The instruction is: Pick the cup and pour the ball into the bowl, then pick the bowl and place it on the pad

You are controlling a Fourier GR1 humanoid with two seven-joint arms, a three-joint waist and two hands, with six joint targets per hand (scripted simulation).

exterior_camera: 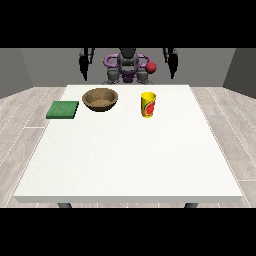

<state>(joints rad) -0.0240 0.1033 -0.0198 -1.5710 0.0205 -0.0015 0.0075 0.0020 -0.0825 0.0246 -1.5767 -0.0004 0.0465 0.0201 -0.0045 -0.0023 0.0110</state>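
Cup-picking is the step in hand, and nothing on the table (125,160) has been touched yet. Taking things from largest down: the white table spreads wide towards the camera, with all three task things set along its far side, near the robot. The brown bowl (100,99) sits upright left of the middle, the flat green pad (63,109) lies to its left in the view near the table's edge, and the yellow cup (148,104) stands upright to the bowl's right, apart from it. The ball shows above the cup in the view, not inside it. The hand at the view's right (173,62) hangs raised beside the torso, well back from the table, and the hand at the view's left (86,61) hangs the same way; both grasp nothing, but whether their fingers are straight or curled I cannot tell. To do this well, I judge the hand at the view's right is the one to use, since the cup stands on its side. It should come at the cup's wall from the side, not the rim, and keep the cup upright while lifting — a tilt too soon could spill the ball short of the bowl.
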